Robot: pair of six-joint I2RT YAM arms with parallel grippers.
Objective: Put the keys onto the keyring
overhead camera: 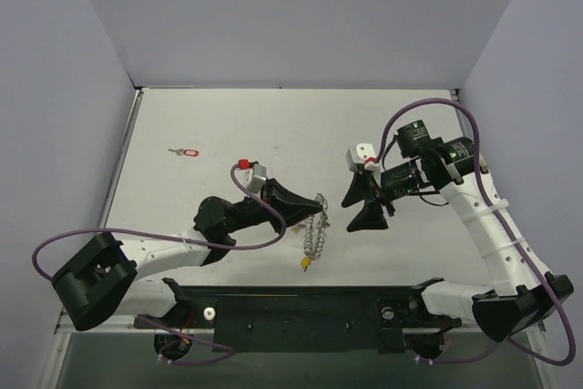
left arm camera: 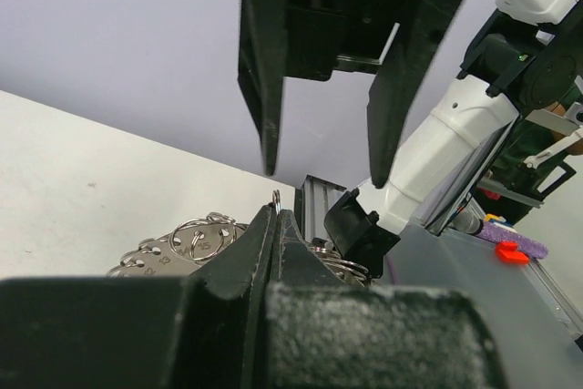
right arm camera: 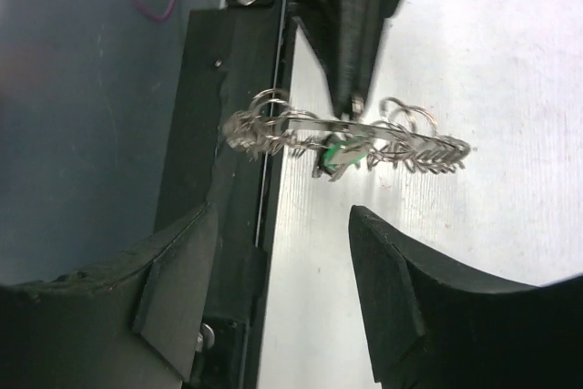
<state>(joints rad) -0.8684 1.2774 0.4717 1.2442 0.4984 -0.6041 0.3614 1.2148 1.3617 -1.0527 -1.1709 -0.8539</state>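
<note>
My left gripper [overhead camera: 312, 211] is shut on the keyring [overhead camera: 316, 230], which hangs edge-up well above the table with its small yellow piece [overhead camera: 306, 262] at the near end. In the left wrist view the gripper [left arm camera: 276, 211] pinches one small ring of it, with the toothed plate [left arm camera: 173, 248] beside. The green key [right arm camera: 339, 156] hangs from the keyring [right arm camera: 364, 134] in the right wrist view. My right gripper [overhead camera: 347, 216] is open and empty, facing the keyring from the right with a small gap [right arm camera: 281, 216]. The red key [overhead camera: 187, 151] lies on the table at the far left.
The black rail [overhead camera: 301, 312] of the arm mounts runs along the near table edge. Grey walls close the table at the back and sides. A purple cable [overhead camera: 246, 241] loops beside the left arm.
</note>
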